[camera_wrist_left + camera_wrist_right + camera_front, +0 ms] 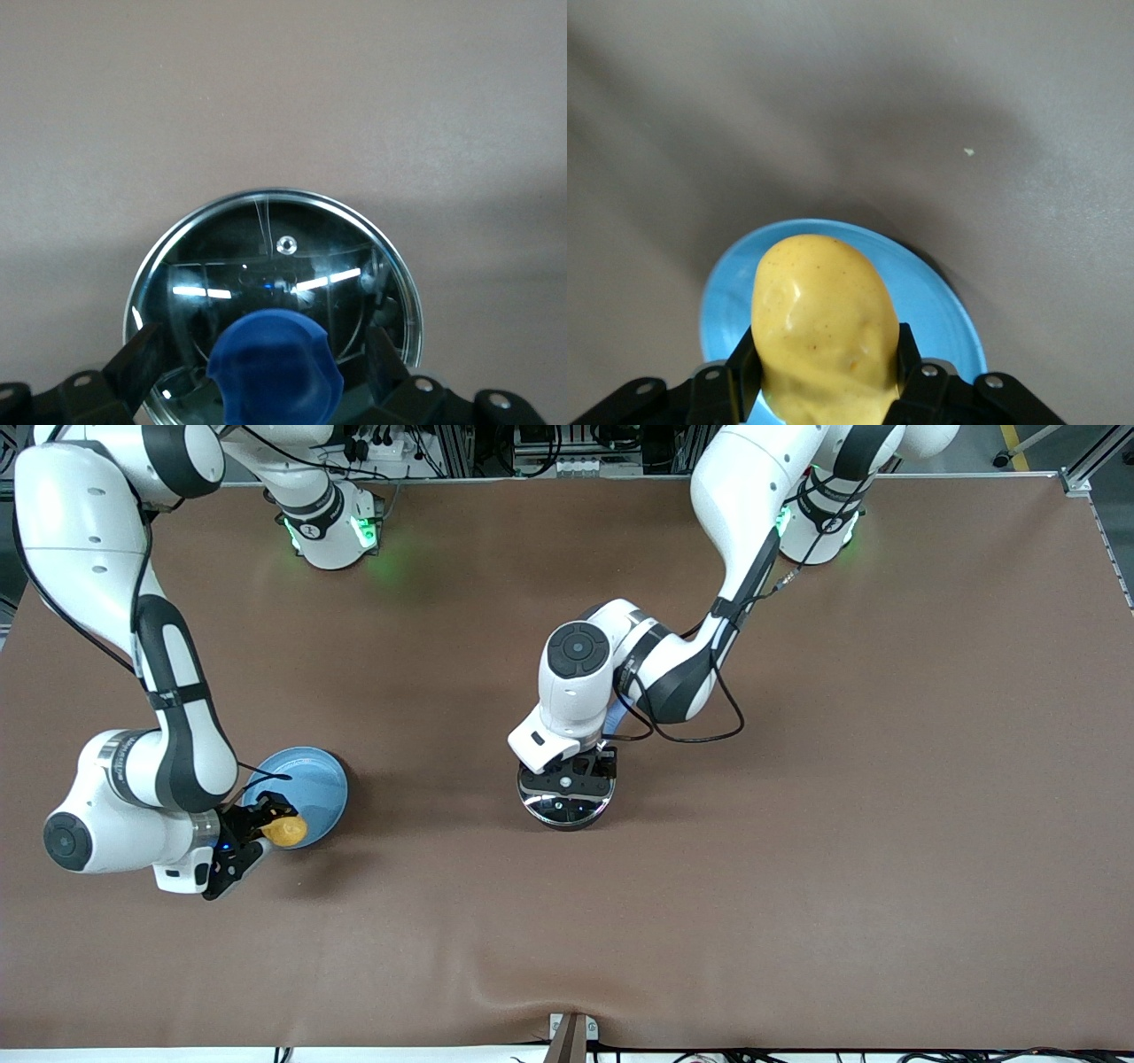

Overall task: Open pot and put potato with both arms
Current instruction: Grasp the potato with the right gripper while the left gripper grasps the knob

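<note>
1. Potato [824, 323] is clamped between the right gripper's [251, 834] fingers, over the light-blue plate [323, 775] at the right arm's end of the table.
2. Lift it straight up, I'd say, and wait until the lid is off.
3. Left gripper [270, 367] hangs spread wide around the blue knob [276, 367], not pinching it. Centre, then squeeze.
4. Pot [567, 802] sits mid-table, glass lid [275, 266] on.
5. No brand or writing readable.

Robotics lab: brown-covered table [797, 868], alu frame rails, cabling, equipment racks along edge.
</note>
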`<state>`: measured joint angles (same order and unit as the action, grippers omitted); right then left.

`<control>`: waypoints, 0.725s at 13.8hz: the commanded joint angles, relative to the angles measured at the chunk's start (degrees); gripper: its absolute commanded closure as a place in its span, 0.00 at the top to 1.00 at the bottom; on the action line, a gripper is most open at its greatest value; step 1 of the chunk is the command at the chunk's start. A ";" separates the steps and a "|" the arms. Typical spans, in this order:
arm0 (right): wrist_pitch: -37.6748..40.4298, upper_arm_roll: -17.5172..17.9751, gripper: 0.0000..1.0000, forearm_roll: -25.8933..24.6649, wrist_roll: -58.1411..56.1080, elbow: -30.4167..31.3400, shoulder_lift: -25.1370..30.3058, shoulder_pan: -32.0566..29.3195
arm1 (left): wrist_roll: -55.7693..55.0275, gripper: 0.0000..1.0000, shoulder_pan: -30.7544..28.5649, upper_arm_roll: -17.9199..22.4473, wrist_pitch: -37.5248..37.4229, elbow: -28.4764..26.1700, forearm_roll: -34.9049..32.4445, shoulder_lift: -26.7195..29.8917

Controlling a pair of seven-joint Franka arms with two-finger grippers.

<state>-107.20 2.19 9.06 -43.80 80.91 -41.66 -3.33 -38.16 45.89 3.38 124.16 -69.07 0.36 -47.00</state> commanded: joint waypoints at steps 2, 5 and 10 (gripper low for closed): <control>1.03 0.36 0.27 1.75 4.94 0.92 2.64 1.56 | -3.31 1.00 0.34 0.57 -0.50 0.87 1.65 -0.46; 1.47 2.11 0.26 1.84 13.09 1.18 4.39 3.23 | -4.98 1.00 0.34 0.66 -0.85 0.78 3.41 -0.55; 1.12 2.90 0.26 3.77 19.09 1.09 4.48 6.49 | -5.61 0.94 0.17 0.66 -1.11 0.78 3.50 -0.64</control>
<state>-106.27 4.71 10.70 -26.65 80.90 -38.64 2.81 -43.09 45.79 3.43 123.83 -69.14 2.57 -47.11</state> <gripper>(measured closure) 0.383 0.048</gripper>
